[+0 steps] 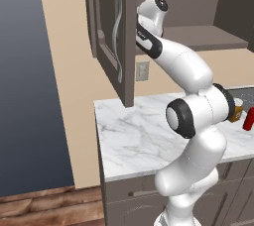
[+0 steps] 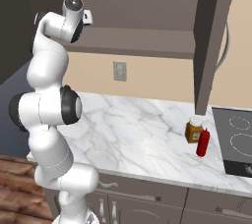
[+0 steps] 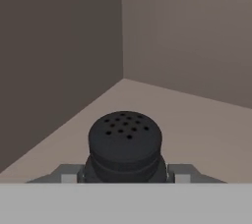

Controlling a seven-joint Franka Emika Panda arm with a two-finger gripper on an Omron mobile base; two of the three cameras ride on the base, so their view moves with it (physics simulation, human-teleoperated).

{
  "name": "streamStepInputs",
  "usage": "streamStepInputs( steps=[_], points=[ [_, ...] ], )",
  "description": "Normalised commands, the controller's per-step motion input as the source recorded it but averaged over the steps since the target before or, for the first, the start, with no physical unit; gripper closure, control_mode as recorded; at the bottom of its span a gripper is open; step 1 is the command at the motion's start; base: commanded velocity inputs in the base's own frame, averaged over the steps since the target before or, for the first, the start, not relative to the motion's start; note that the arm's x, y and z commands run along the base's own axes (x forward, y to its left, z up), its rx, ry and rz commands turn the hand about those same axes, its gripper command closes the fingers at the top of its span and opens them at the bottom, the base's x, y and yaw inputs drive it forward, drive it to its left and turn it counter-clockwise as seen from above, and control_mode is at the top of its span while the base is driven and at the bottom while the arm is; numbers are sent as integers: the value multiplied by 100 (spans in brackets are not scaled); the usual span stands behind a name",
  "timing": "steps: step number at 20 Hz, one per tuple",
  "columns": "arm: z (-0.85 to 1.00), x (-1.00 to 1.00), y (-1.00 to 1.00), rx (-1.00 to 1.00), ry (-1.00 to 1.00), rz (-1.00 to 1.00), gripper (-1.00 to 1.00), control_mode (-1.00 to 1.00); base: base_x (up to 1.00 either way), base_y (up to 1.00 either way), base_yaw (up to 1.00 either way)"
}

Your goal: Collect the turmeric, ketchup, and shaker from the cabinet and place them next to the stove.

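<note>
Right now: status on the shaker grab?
Fingers either side of the shaker on the cabinet shelf. Turmeric and ketchup already by the stove. Nothing blocking.

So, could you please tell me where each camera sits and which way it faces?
Left base view: behind the arm's left, facing the open cabinet and counter; arm fills the right.
Right base view: behind its right, same counter, turmeric, ketchup, stove; arm at left.
Hand view: inside the cabinet, fingers flanking the shaker.
</note>
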Motion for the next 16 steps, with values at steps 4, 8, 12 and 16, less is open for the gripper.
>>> streamStepInputs(
  steps=[4, 8, 12, 16],
  points=[
    [-3, 2, 0, 0, 0, 0, 100, -100, 0, 0, 0],
    [-2, 0, 0, 0, 0, 0, 100, -100, 0, 0, 0],
    [-8, 0, 0, 0, 0, 0, 100, -100, 0, 0, 0],
    [-12, -9, -2, 0, -1, 0, 100, -100, 0, 0, 0]
  ],
)
